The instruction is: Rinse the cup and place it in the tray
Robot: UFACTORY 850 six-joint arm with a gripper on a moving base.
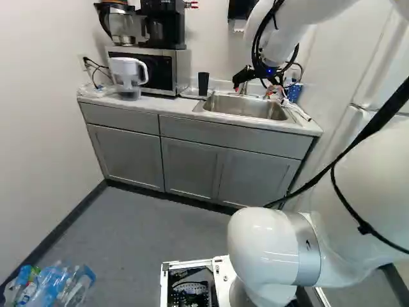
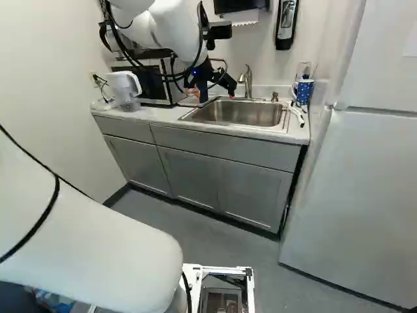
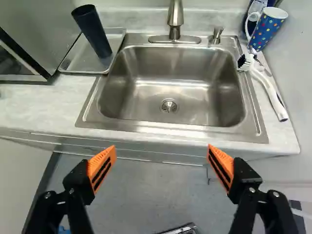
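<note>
Holding nothing w/ my gripper (image 3: 161, 147), fingers spread wide; black cup (image 3: 92, 31) upright on metal tray (image 3: 75, 61) beside sink (image 3: 168, 129). Risk: off-ctr approach (cup's tall, narrow) could prob. knock it over.

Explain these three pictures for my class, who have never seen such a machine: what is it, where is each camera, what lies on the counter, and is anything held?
The machine is a white robot arm on a moving base. Two pictures come from cameras on that base, behind the arm, to its left and right. The third looks along the gripper from the wrist, facing the counter.

Set into the counter is a steel sink with a faucet. On one side, a dark cup stands in a metal tray; on the other are a spotted blue mug and a white-handled brush. The gripper is open, holding nothing.
</note>
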